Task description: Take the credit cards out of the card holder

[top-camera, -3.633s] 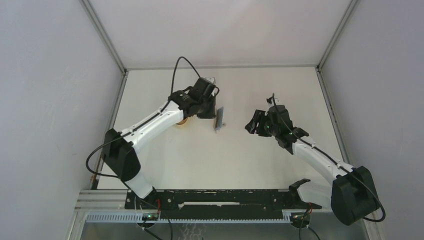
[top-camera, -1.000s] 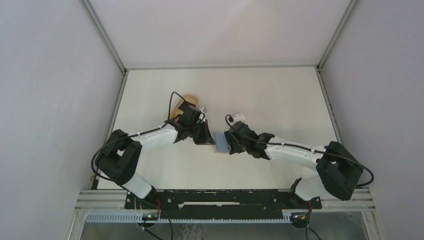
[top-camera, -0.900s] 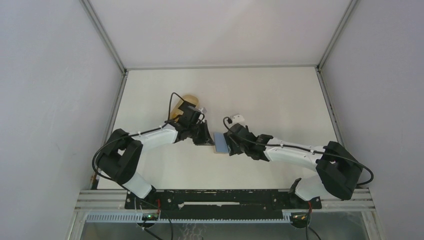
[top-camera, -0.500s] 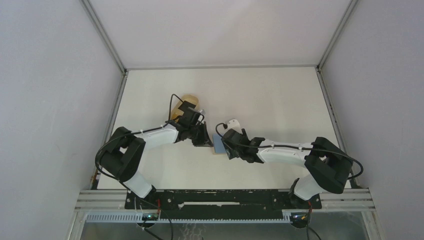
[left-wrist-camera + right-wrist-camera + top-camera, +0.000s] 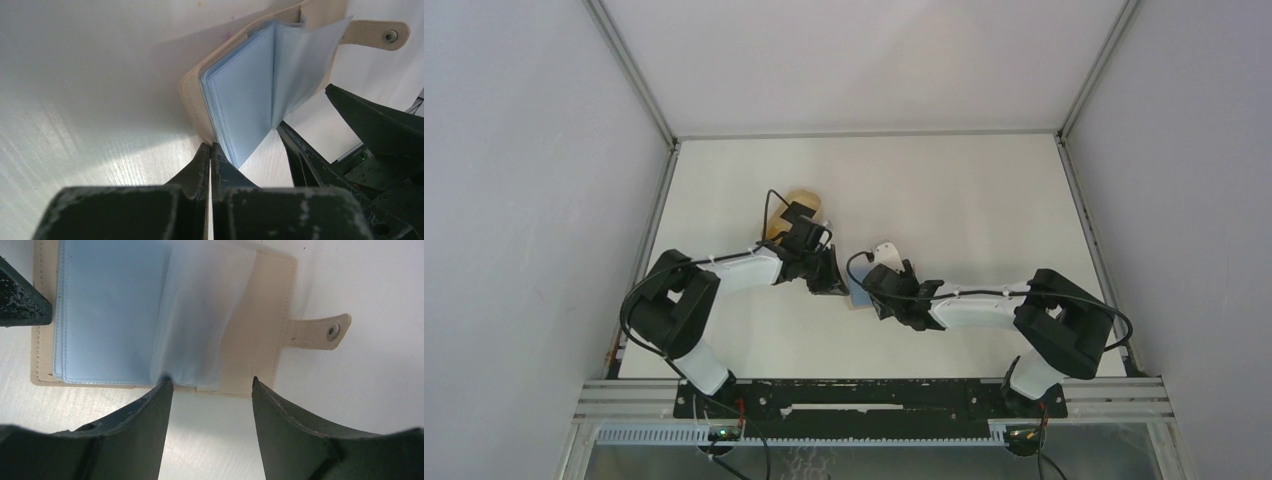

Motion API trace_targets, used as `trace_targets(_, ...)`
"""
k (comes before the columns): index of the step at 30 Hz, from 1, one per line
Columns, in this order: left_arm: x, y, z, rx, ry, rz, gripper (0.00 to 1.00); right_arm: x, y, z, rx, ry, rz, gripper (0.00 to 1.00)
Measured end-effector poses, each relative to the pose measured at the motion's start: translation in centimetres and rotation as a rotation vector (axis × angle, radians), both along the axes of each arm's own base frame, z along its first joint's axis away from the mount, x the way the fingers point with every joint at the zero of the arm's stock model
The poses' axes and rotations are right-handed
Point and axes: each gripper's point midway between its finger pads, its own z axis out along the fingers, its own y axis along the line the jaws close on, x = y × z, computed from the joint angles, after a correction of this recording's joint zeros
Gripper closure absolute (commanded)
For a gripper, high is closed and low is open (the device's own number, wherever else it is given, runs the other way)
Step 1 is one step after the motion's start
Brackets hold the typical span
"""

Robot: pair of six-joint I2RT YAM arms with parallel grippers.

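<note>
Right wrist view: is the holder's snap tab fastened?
No, the card holder lies open, its snap tab sticking out free to one side.

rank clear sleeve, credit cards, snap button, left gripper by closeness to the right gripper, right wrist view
1. clear sleeve, centre, at the jaws' tips
2. credit cards, picture left of it
3. snap button, upper right
4. left gripper, far upper left corner

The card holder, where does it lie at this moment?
In the top view the card holder lies open on the table near its middle, between the shut left gripper and the open right gripper.
</note>
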Motion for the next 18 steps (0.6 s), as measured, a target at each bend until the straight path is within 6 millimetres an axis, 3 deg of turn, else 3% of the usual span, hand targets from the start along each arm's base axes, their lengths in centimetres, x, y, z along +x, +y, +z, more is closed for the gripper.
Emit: trace_targets(18, -0.3, 0.2, -1.0, -0.004, 0.050, -0.004, 1.00, -1.4, -0.4, 0.1, -0.032, -0.047, 0.065, 0.32)
